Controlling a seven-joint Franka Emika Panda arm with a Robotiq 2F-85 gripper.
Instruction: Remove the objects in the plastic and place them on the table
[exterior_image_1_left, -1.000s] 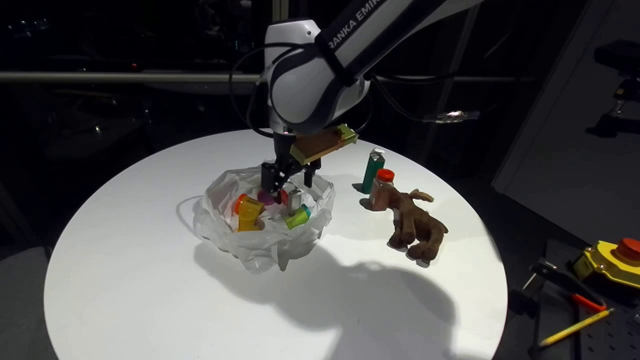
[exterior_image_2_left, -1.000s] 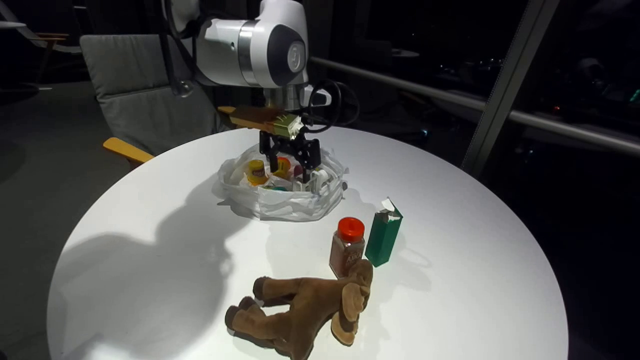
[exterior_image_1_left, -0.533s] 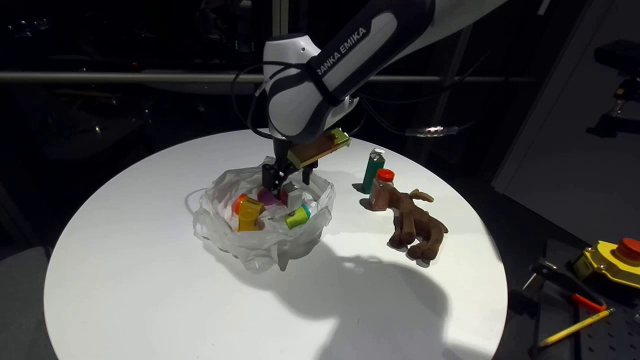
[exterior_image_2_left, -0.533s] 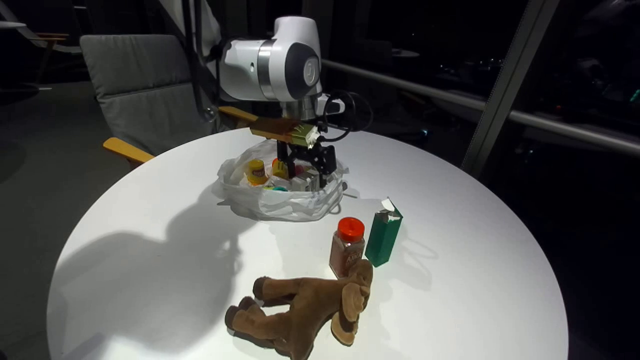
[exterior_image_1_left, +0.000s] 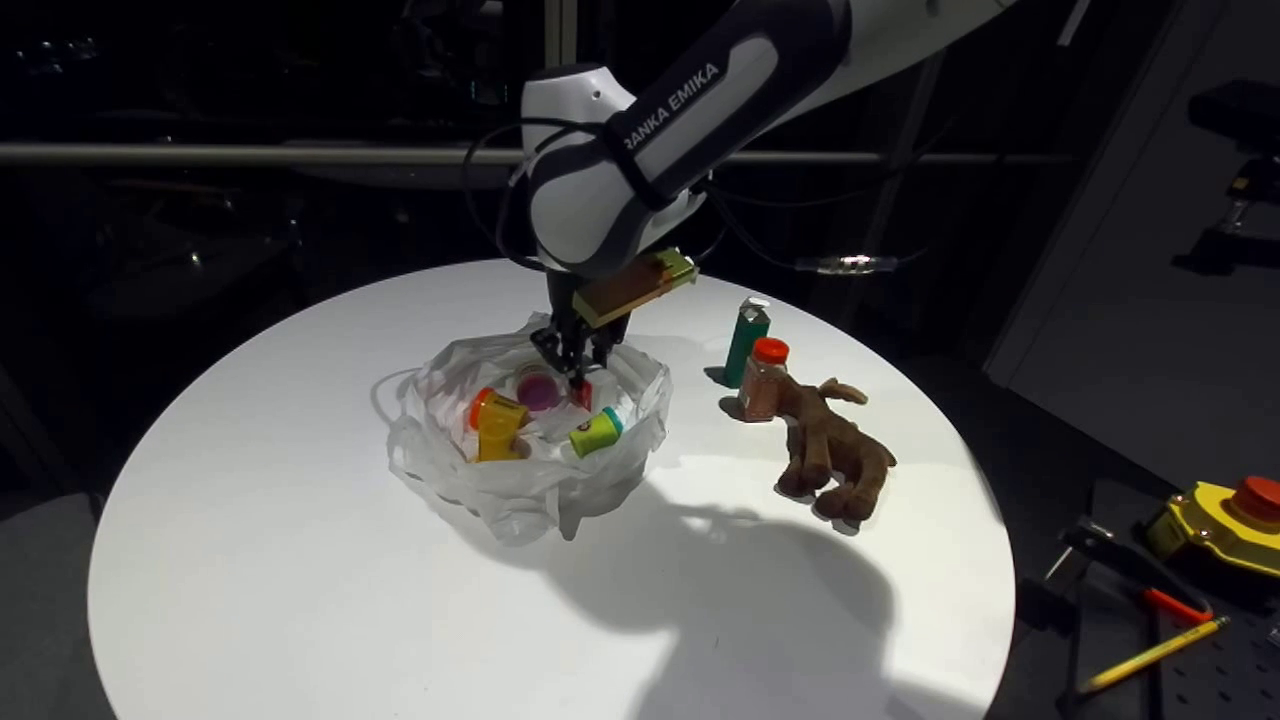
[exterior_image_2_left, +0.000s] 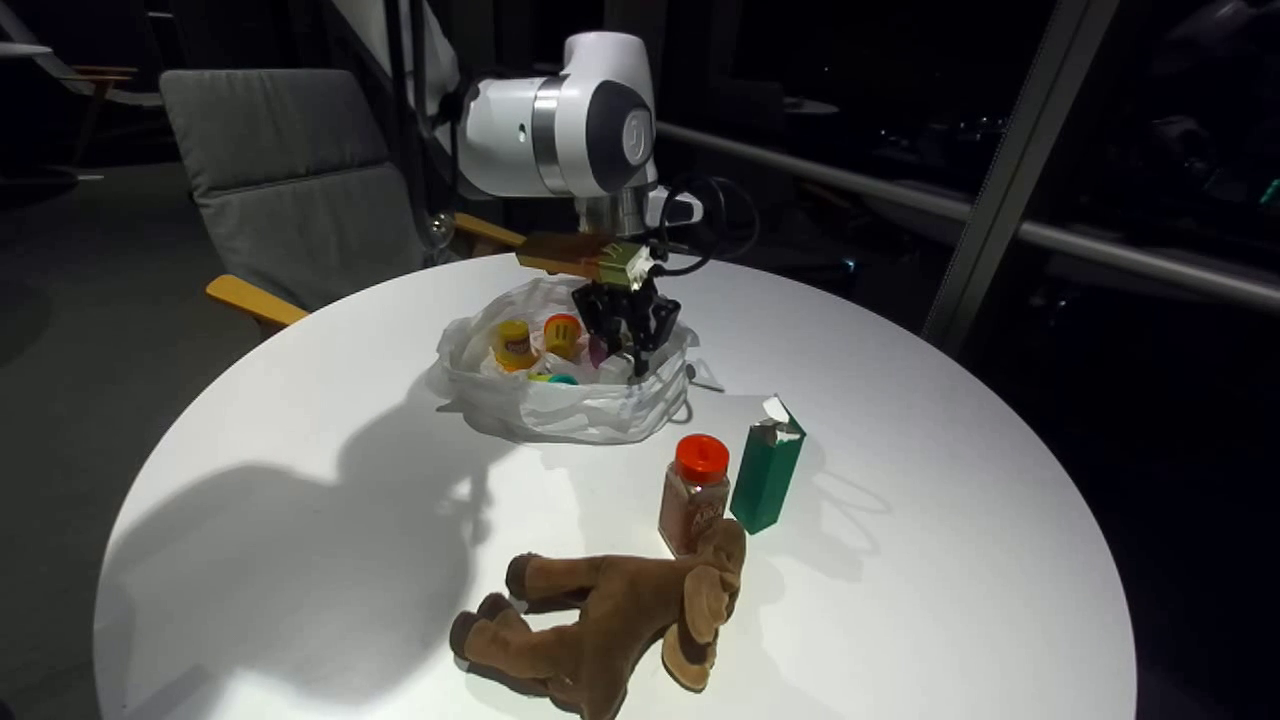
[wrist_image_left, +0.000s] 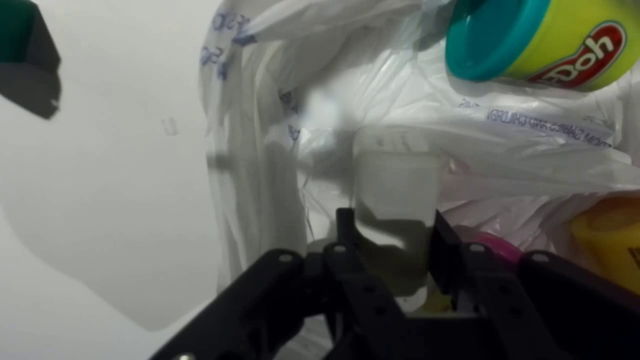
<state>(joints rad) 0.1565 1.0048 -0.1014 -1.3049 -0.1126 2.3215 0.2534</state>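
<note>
Gripper (wrist_image_left: 393, 220) pinches the pale box (wrist_image_left: 395, 185); a slow, straight lift should keep the bag (wrist_image_left: 250, 110) around the gripper from snagging and coming along.

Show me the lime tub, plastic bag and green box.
Lime tub (wrist_image_left: 560, 40): in the wrist view, side wall.
Plastic bag (exterior_image_1_left: 520, 490): in an exterior view, outer side.
Green box (exterior_image_2_left: 768, 482): in an exterior view, side face.
</note>
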